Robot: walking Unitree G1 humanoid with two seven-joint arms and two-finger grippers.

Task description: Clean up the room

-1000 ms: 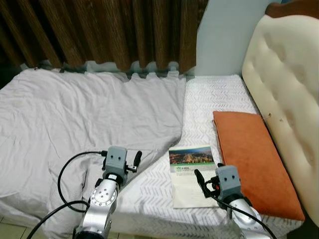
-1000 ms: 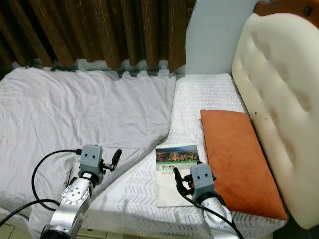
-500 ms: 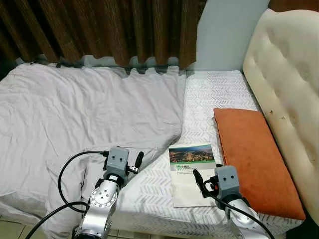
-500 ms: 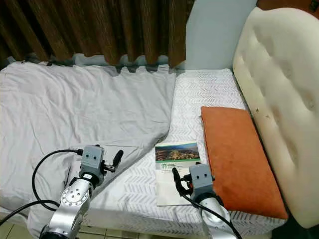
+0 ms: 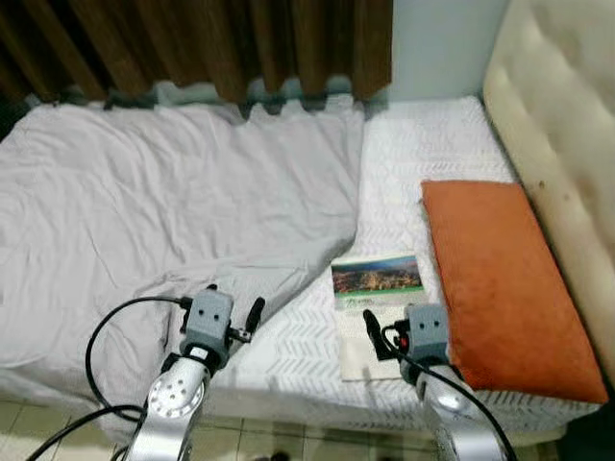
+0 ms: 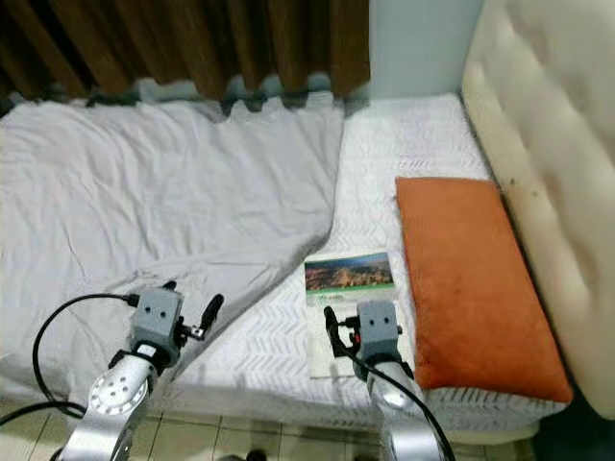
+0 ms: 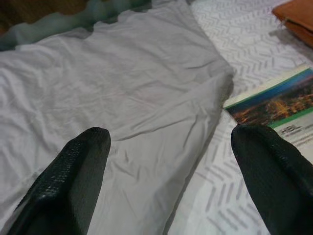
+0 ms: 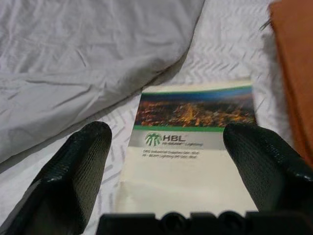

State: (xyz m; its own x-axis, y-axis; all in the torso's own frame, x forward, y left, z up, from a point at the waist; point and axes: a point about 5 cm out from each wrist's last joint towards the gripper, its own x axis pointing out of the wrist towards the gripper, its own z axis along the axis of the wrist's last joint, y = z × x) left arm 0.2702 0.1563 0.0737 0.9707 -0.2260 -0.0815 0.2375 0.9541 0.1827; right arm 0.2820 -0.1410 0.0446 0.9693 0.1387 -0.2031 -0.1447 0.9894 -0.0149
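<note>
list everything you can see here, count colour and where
blanket: 1, pale grey, spread over the bed's left part, its corner reaching toward the booklet
mattress cover: 1, white with chevron pattern, bare on the bed's right part
booklet: 1, cream with a city photo, flat on the cover beside the pillow
pillow: 1, orange, along the headboard
headboard: 1, cream, tufted, at right
curtain: 1, brown, behind the bed
left gripper: open, over the blanket edge
right gripper: open, over the booklet
</note>
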